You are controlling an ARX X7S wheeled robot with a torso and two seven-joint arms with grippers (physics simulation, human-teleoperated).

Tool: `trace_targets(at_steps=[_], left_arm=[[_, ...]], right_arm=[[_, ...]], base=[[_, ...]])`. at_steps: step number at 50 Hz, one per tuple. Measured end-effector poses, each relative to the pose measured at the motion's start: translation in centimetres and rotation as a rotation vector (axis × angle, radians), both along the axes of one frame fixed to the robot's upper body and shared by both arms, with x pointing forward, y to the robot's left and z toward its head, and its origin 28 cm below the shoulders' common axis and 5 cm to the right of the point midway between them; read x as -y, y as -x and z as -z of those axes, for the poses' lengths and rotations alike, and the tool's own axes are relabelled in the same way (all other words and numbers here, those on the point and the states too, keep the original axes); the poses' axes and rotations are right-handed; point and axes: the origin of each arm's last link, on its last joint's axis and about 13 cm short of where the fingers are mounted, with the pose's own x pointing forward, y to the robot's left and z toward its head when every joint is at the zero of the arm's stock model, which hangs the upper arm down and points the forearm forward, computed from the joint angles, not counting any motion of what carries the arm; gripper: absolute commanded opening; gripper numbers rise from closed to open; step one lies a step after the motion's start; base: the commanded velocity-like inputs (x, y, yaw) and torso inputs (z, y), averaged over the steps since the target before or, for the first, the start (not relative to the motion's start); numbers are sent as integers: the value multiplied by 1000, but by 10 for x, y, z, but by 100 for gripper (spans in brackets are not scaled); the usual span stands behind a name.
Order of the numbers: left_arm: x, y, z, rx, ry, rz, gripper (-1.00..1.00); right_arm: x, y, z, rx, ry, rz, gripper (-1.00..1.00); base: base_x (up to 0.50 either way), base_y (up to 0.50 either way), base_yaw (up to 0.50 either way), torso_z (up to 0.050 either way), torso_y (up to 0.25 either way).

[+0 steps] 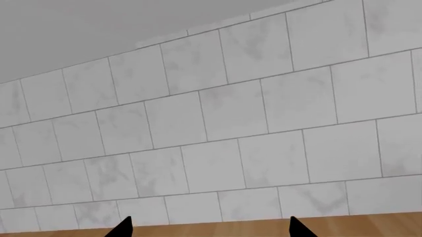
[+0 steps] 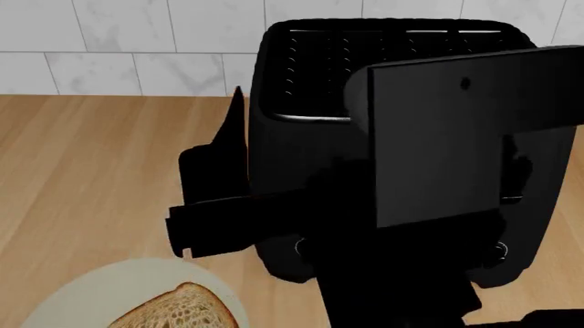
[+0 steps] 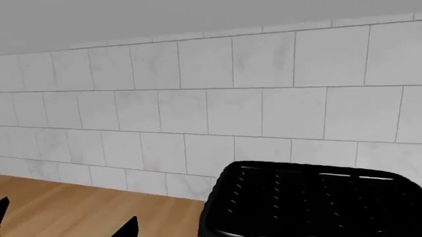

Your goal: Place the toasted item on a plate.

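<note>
The toast slice (image 2: 182, 309), tan with a brown crust, lies flat on the off-white plate (image 2: 96, 294) at the near left of the wooden counter, cut off by the head view's lower edge. My left gripper (image 1: 212, 228) is open and empty, its two black fingertips (image 1: 125, 227) wide apart, facing the tiled wall above the counter's back edge. My right gripper (image 3: 66, 223) is open and empty, beside the black toaster (image 3: 310, 202). Neither wrist view shows the toast or the plate.
The black toaster (image 2: 301, 137) stands at the back of the wooden counter (image 2: 91, 171) against the white tiled wall (image 2: 137, 41), its top slots showing nothing inside. Black arm parts (image 2: 456, 143) cover the toaster's front and left side.
</note>
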Motion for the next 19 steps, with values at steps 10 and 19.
trace_targets(at_steps=[10,19], left_arm=[[0,0,0,2,0,1,100],[-1,2,0,3,0,-1,100]], right_arm=[[21,20,-33,83,42,98,100],[43,34,-55,125,59,207,100]], base=[[0,0,0,0,0],[0,0,0,0,0]])
